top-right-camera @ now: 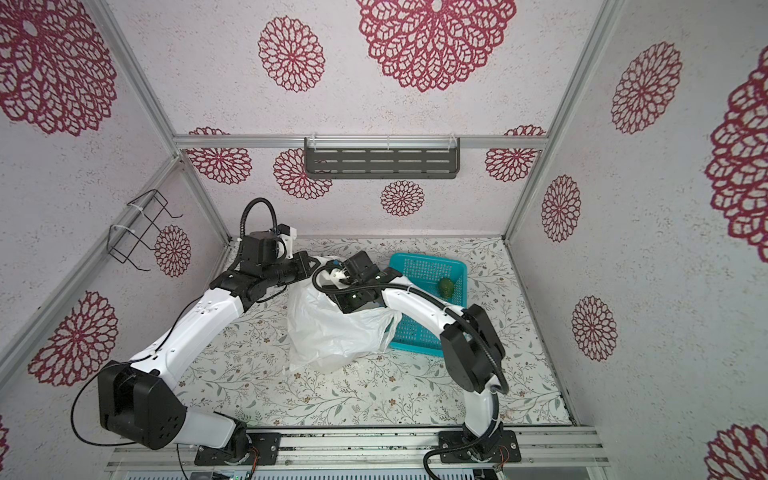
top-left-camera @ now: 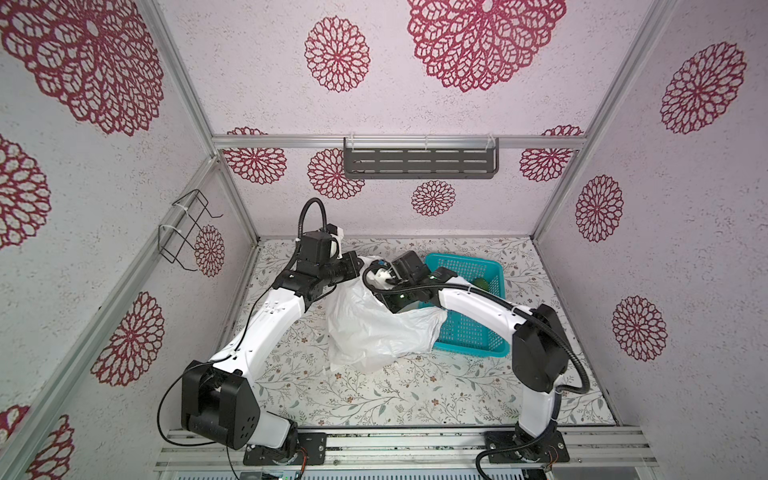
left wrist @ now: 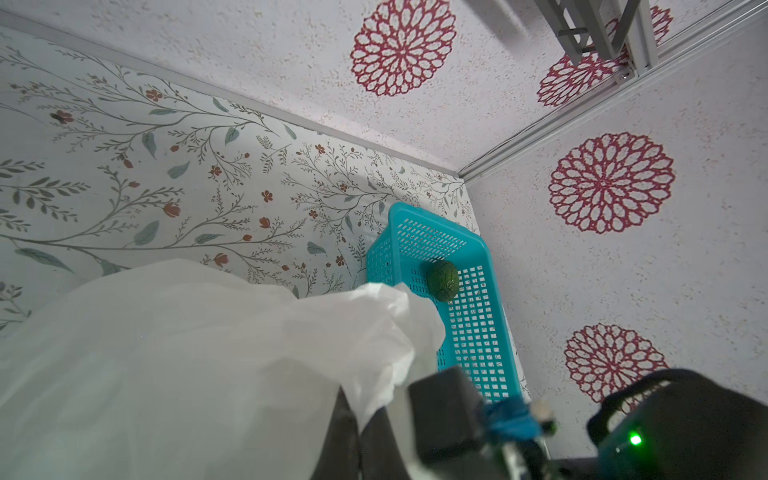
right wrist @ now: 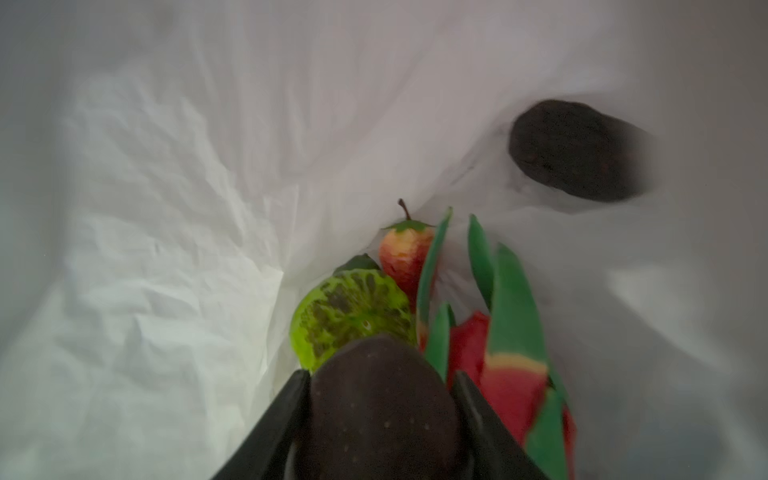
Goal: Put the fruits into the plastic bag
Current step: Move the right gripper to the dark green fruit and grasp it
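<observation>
Right wrist view: your right gripper (right wrist: pixel 380 374) brackets a near-black fruit (right wrist: pixel 380 419) inside the plastic bag (right wrist: pixel 166 208); grip unclear. Your left gripper (top-left-camera: pixel 355 266) pinches the bag's rim. One dark green fruit (left wrist: pixel 443 279) sits in the teal basket (left wrist: pixel 378 262).

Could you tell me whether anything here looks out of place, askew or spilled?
Nothing looks spilled or damaged. Two small things stand out: one dark green fruit lies alone in the teal basket, not yet bagged, and a corner of the plastic bag sags against the basket's side, partly covering it.
</observation>
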Available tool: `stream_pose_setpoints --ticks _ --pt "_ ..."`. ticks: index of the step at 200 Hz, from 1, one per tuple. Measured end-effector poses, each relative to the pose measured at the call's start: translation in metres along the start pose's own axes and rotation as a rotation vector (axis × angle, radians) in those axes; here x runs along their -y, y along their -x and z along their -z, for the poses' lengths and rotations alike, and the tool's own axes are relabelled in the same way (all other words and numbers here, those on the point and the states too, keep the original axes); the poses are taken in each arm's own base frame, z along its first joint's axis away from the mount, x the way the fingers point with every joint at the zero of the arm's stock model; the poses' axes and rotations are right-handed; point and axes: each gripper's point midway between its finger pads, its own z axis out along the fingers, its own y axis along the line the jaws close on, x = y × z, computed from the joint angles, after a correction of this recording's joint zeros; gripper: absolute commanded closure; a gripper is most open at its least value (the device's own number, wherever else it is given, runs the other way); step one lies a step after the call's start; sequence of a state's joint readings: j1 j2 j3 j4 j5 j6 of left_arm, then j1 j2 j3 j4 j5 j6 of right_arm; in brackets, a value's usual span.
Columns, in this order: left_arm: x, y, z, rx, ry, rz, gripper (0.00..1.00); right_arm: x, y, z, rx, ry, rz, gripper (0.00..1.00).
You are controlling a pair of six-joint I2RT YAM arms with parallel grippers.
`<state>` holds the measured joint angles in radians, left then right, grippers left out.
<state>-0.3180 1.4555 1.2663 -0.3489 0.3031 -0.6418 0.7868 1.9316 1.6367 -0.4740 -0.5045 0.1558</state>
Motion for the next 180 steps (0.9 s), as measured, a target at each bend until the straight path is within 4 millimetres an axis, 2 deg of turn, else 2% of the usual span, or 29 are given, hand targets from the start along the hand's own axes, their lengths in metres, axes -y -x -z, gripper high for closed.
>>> stream_pose_setpoints --ticks 3,4,5,10,13,31,44,57,70,109,128,152,180 --pt "0.000 0.000 0.000 0.001 0.000 0.000 1.00 -0.003 0.000 -0.002 -0.003 0.005 0.013 0.25" --pt "0.000 0.000 0.001 0.001 0.000 -0.001 1.00 -0.004 0.001 -0.003 -0.004 0.007 0.016 0.20" --pt "0.000 0.000 0.001 0.004 0.003 -0.002 1.00 -0.004 0.001 -0.003 -0.005 0.008 0.014 0.20" --pt "0.000 0.001 0.002 0.008 0.005 -0.004 1.00 -0.008 0.000 -0.006 -0.012 0.012 0.026 0.05" --pt "-0.001 0.002 0.002 0.010 0.005 -0.003 1.00 -0.009 -0.001 -0.006 -0.016 0.012 0.024 0.02" --pt "0.000 0.002 0.005 0.013 0.004 -0.005 1.00 -0.009 -0.001 -0.004 -0.010 -0.002 0.047 0.01" --pt "0.001 0.001 0.005 0.014 0.002 -0.007 1.00 -0.002 0.000 0.005 0.017 -0.036 0.047 0.01" --pt "0.000 0.000 0.005 0.011 0.002 -0.009 1.00 0.009 0.000 0.023 0.058 -0.075 0.032 0.01" --pt "0.000 -0.001 0.005 0.009 0.003 -0.010 1.00 0.024 0.001 0.048 0.121 -0.122 -0.002 0.01" --pt "0.000 -0.001 0.005 0.009 0.002 -0.016 1.00 0.093 0.010 0.156 0.393 -0.381 -0.151 0.01" --pt "0.000 -0.001 0.005 0.007 0.001 -0.016 1.00 0.132 0.003 0.195 0.459 -0.539 -0.240 0.02" --pt "-0.001 -0.002 0.003 0.002 0.002 -0.015 1.00 0.186 -0.015 0.214 0.424 -0.743 -0.353 0.04" --pt "-0.003 -0.004 0.000 -0.005 0.006 -0.015 1.00 0.250 -0.040 0.211 0.291 -0.974 -0.448 0.04"
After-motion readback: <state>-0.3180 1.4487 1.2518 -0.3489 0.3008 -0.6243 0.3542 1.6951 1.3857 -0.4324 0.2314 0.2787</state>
